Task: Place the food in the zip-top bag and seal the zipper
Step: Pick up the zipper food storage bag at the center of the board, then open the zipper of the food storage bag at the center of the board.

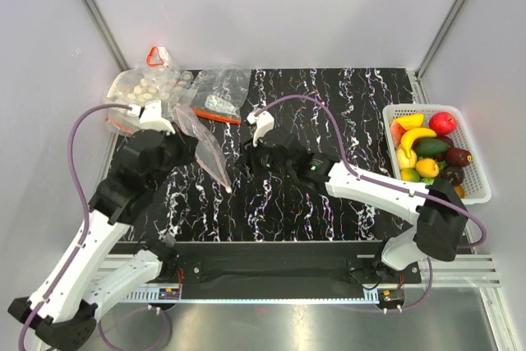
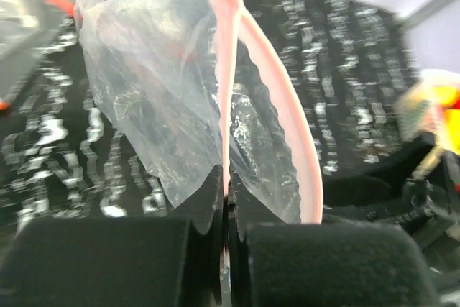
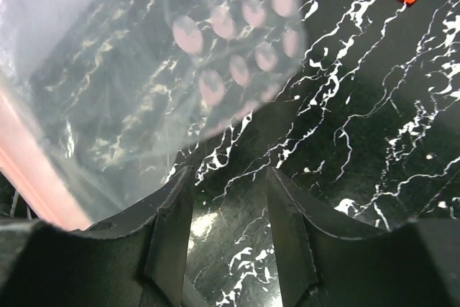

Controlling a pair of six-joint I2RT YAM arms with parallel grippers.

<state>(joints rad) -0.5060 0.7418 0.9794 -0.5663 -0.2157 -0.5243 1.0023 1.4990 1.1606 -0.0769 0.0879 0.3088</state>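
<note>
Fruit and vegetables (image 1: 427,147) of glossy toy plastic — yellow, orange, green, red, dark purple — lie heaped in a white mesh basket (image 1: 483,182) at the bench's right edge, and only the top camera shows them all. That same view puts the clear, floppy zip-top bag (image 1: 207,150) over the left half of the black, white-veined bench (image 1: 345,113), between the two arms. Its pink-red zipper strip (image 1: 217,172) slants toward the near edge.

The left wrist camera adds the grip: the left gripper (image 2: 224,188) is clenched on one lip of the zipper strip, while the other lip bows away, so the mouth gapes. The film looks plain there, but the right wrist camera shows pale round dots on it. The right gripper (image 3: 226,199) stands released — fingers apart with only bench between them, just beside the bag's film. A smaller clear bag with an orange strip (image 1: 220,103) lies toward the far edge.
</note>
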